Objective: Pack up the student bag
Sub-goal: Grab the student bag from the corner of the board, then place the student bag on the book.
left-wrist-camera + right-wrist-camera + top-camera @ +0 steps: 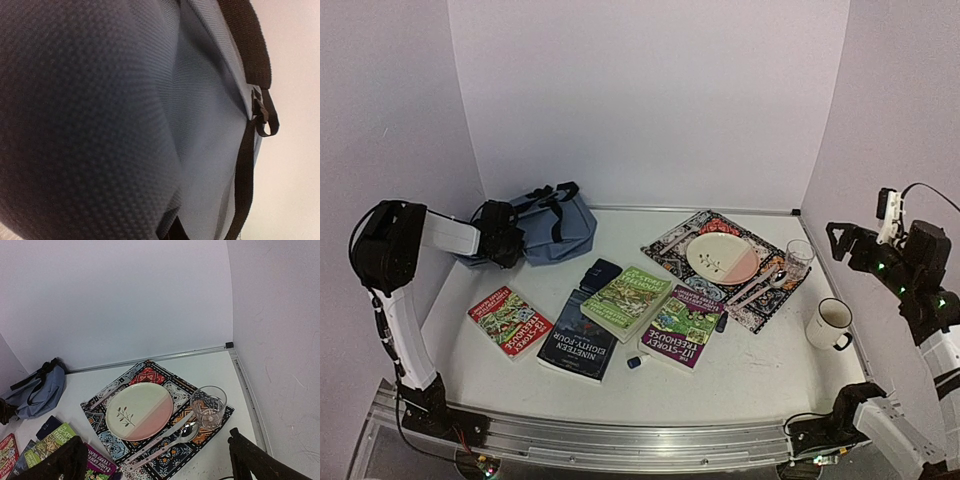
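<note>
Our left pincer (510,238) presses into the student bag (565,228), and we cannot tell its grip; our right pincer (156,457) hangs released. Next, likely: opening it.

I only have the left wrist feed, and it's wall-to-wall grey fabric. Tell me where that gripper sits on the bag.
Observer: The left gripper presses against the left end of the student bag, at the far left of the table.
Operator: Give me the books' position.
Observer: Four books lie loose on the table, in front of the bag.
Operator: Report the right arm.
Observer: The right gripper is raised at the table's right side, open and empty.
</note>
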